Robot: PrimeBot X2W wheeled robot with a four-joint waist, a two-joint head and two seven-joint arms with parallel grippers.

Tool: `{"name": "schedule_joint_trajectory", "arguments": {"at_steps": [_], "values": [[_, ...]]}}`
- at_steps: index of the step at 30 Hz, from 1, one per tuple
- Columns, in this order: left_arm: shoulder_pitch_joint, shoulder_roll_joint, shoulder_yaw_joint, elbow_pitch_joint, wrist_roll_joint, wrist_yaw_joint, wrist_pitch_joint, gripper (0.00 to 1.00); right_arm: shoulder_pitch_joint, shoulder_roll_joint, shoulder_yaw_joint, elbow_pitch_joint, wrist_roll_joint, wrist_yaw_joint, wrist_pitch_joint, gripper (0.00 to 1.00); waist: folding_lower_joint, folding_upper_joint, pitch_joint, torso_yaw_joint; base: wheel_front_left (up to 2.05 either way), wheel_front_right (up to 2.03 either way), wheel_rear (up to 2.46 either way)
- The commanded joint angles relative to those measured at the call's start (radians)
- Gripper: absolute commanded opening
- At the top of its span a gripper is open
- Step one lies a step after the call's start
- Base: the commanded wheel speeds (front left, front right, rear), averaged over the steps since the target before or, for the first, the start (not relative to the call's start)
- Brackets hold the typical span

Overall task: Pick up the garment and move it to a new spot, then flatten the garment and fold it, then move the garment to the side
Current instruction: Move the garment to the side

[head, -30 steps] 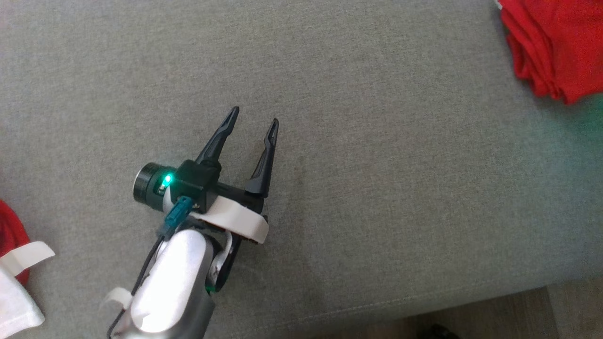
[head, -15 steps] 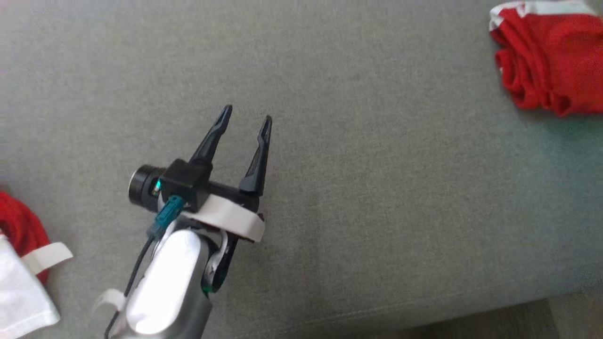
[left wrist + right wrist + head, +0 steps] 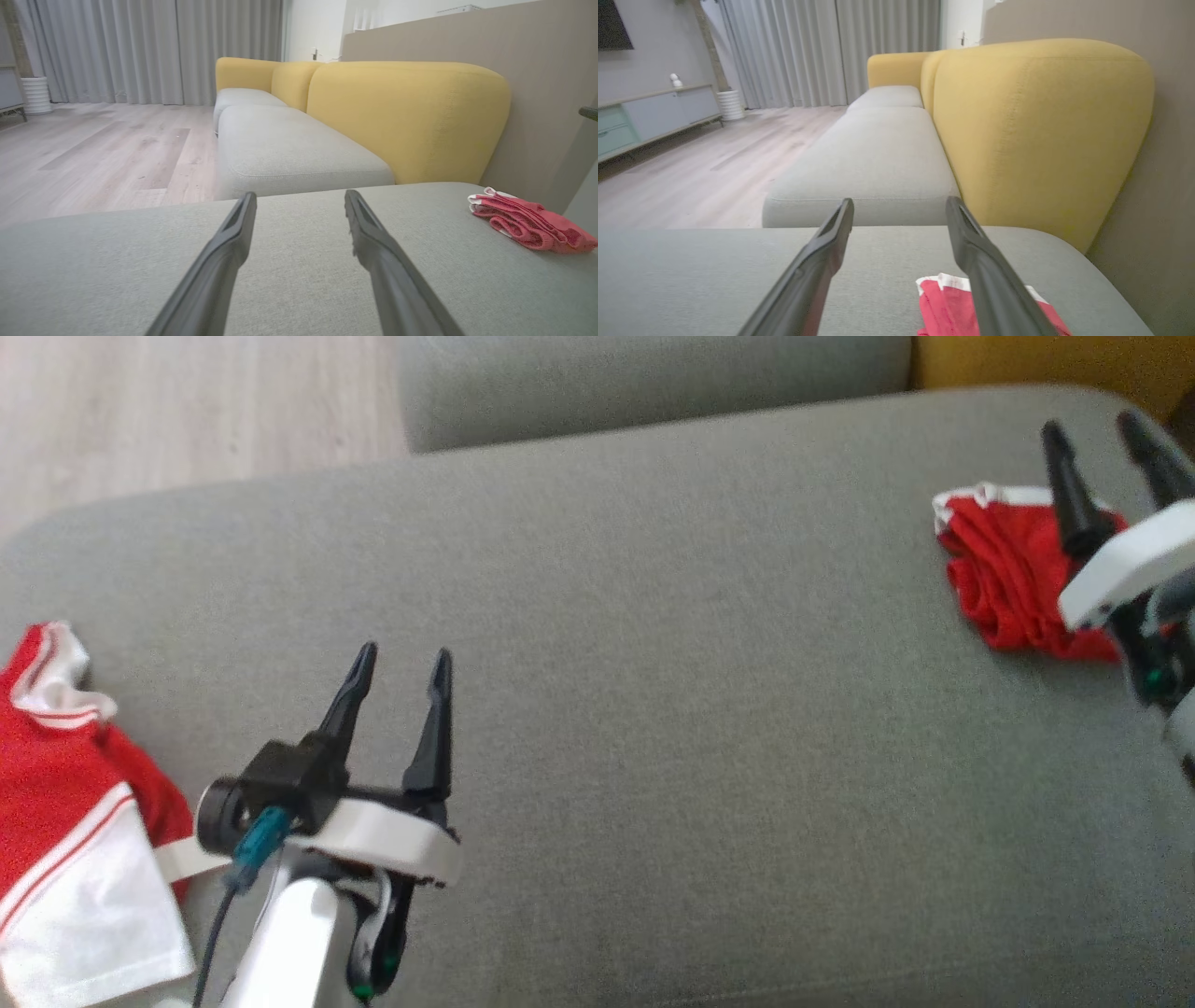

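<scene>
The left tool (image 3: 404, 658), spread wide and empty, hovers over the grey sofa seat (image 3: 700, 709), while the right tool (image 3: 1092, 427), also spread and empty, is over the folded red garment (image 3: 994, 588) near the seat's right end; a red-and-white cloth (image 3: 65, 821) lies at the left edge.

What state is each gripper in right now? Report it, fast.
Left gripper: open, holding nothing, over the grey fabric sofa cushion.
Right gripper: open, holding nothing, by the folded red white-trimmed garment.
</scene>
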Motion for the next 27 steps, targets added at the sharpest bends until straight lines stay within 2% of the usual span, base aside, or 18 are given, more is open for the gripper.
{"name": "schedule_joint_trajectory", "arguments": {"at_steps": [1, 6, 11, 17, 21, 27], "values": [[-0.005, 0.011, 0.056, -0.036, -0.012, 0.001, -0.006, 1.00, 0.051, 0.000, -0.027, -0.070, -0.006, 0.008, -0.028, 1.00, 0.0000, 0.0000, -0.067, 0.034, 0.00, 0.00, 0.00], [0.027, 0.012, 0.086, -0.037, -0.009, 0.003, -0.006, 1.00, 0.188, 0.009, -0.105, -0.156, -0.045, 0.008, -0.040, 1.00, 0.0000, 0.0000, -0.091, 0.051, 0.00, 0.00, 0.00], [0.049, 0.010, 0.111, -0.041, 0.006, 0.007, -0.006, 1.00, 0.374, 0.042, -0.283, -0.293, -0.160, 0.008, -0.042, 1.00, 0.0000, 0.0000, -0.103, 0.064, 0.00, 0.00, 0.00], [0.066, 0.006, 0.139, -0.047, 0.018, 0.020, -0.006, 1.00, 0.612, 0.136, -0.511, -0.503, -0.331, 0.008, -0.042, 1.00, 0.0000, 0.0000, -0.108, 0.069, 0.00, 0.00, 0.00], [0.080, 0.003, 0.150, -0.050, 0.021, 0.020, -0.006, 1.00, 0.732, 0.205, -0.627, -0.608, -0.427, 0.008, -0.042, 1.00, 0.0000, 0.0000, -0.108, 0.073, 0.00, 0.00, 0.00], [0.096, 0.000, 0.157, -0.048, 0.026, 0.017, -0.006, 1.00, 0.815, 0.278, -0.701, -0.687, -0.505, 0.008, -0.042, 1.00, 0.0000, 0.0000, -0.098, 0.073, 0.00, 0.00, 0.00]]}}
